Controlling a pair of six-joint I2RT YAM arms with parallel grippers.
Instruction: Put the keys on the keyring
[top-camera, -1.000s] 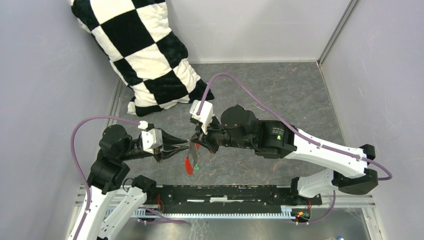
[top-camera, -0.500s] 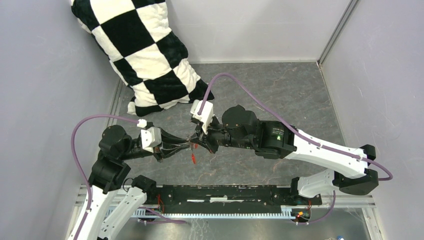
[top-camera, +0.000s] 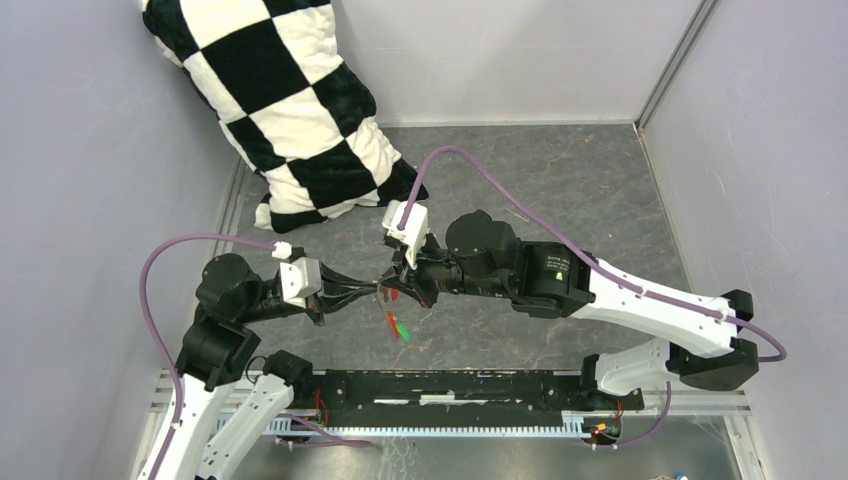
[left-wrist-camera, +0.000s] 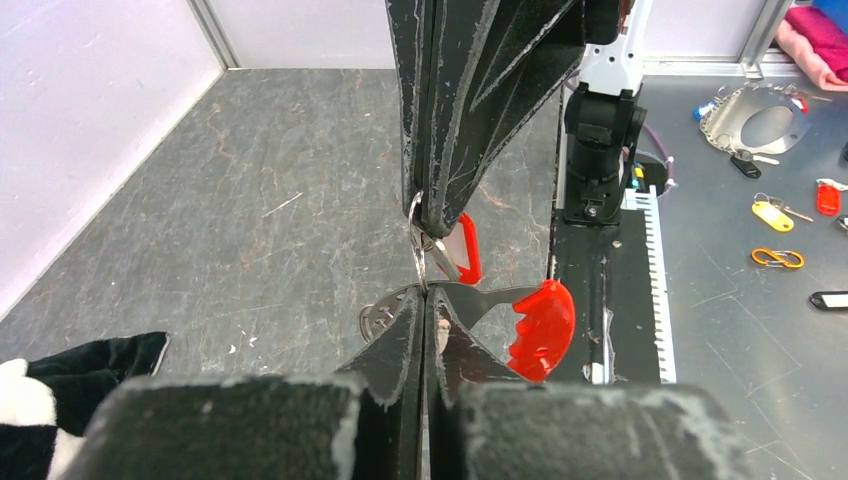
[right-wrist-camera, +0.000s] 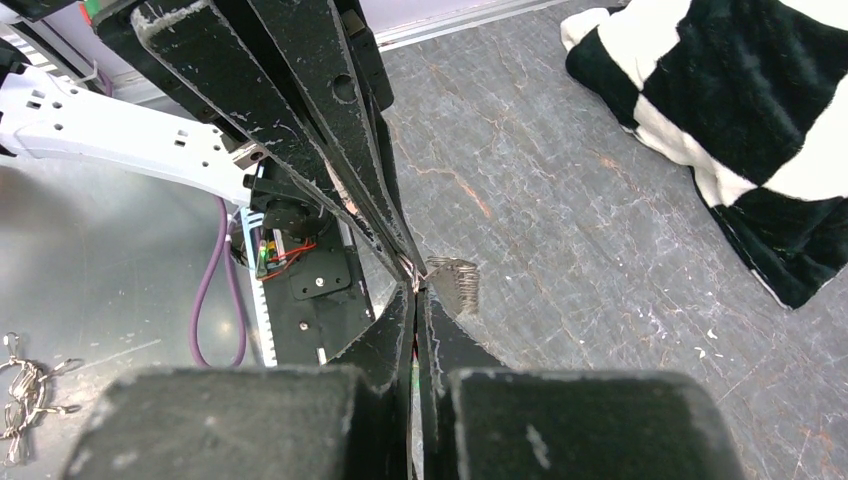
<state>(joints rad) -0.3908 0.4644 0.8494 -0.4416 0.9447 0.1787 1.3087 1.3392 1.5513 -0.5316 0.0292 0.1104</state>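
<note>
Seen from above, the left gripper (top-camera: 377, 291) and right gripper (top-camera: 394, 288) meet tip to tip over the table (top-camera: 560, 180), and the detail between them is lost. The left wrist view shows more. The left is clenched on a thin metal ring. The right pinches what looks like the keyring (left-wrist-camera: 415, 225), its red tag (left-wrist-camera: 466, 250) half hidden. The green tag (top-camera: 403, 331) shows only overhead.

Bright metal, glossy red plastic, scuffed black fingers.

Looked thin, bright and polished on the keyring (left-wrist-camera: 415, 232). Shone smooth and glossy on the red plastic head of the keys (left-wrist-camera: 541, 328), with bare silver metal along the blade. Showed matt black plastic, scratched pale at the edges, on the left gripper (left-wrist-camera: 425, 300) and the right gripper (left-wrist-camera: 429, 212). Read as matt, mottled grey with a stone look on the table (top-camera: 560, 180), plush pile cloth on the checked pillow (top-camera: 290, 100), and smooth white plastic on the arm shell (top-camera: 650, 300).
</note>
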